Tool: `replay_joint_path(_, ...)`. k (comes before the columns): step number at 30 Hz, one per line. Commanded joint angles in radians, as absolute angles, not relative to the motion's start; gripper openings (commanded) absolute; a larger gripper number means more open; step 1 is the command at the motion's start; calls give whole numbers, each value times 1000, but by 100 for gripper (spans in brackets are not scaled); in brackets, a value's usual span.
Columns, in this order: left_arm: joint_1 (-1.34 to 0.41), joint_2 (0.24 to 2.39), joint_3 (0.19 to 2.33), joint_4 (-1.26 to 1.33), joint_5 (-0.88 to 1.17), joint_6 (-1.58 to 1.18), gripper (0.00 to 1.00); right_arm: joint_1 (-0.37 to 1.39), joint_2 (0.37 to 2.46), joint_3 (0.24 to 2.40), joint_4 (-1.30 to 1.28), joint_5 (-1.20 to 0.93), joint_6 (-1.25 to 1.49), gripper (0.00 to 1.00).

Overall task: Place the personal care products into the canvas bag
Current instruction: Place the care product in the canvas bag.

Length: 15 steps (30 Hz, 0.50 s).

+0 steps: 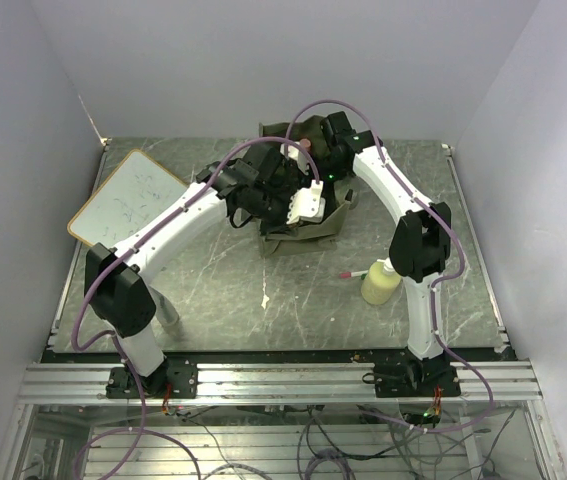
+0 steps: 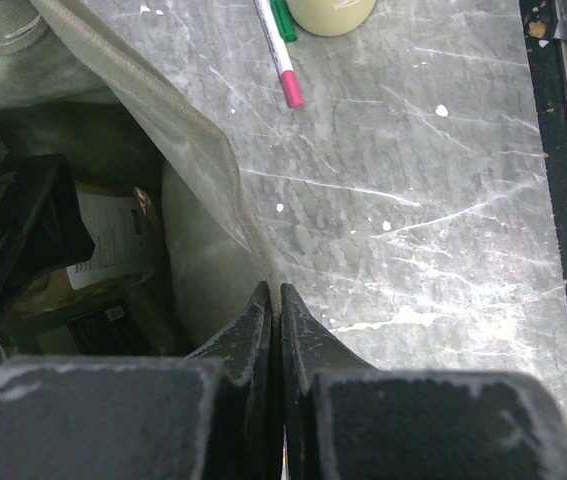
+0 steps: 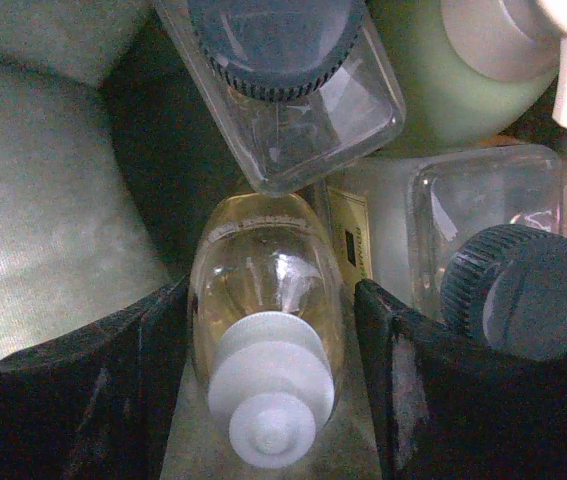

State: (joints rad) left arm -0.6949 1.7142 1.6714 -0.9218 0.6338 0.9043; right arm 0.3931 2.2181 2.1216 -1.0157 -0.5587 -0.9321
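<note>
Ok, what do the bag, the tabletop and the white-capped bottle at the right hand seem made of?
Bag: woven cloth, matte green; weave and a hemmed rim show. Tabletop: hard, slightly glossy, grey-green with white veins; stone or a printed laminate, hard to tell. Bottle: clear glossy plastic, probably; highlights, yellowish liquid seen through it. Its cap: matte white plastic.

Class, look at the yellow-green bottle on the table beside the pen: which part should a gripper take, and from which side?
Grip the yellow-green bottle around its body, just below the white cap, coming down from above. It seems to stand upright, and the pen lies close on its left, so pinch it front-to-back.
</note>
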Motion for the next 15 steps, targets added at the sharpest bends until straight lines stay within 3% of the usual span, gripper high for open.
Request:
replay_joint_path(1,-721,1736,1671,-859,659,871,11,390,2188,2147,-977,-517,-958,68)
replay_joint_path(4,-721,1739,1684,-855,646,867,11,390,2176,2142,-976,-520,-955,76)
replay_joint_path(15,-720,1747,1689,-854,645,861,11,390,2135,2145,-1025,-607,-957,75)
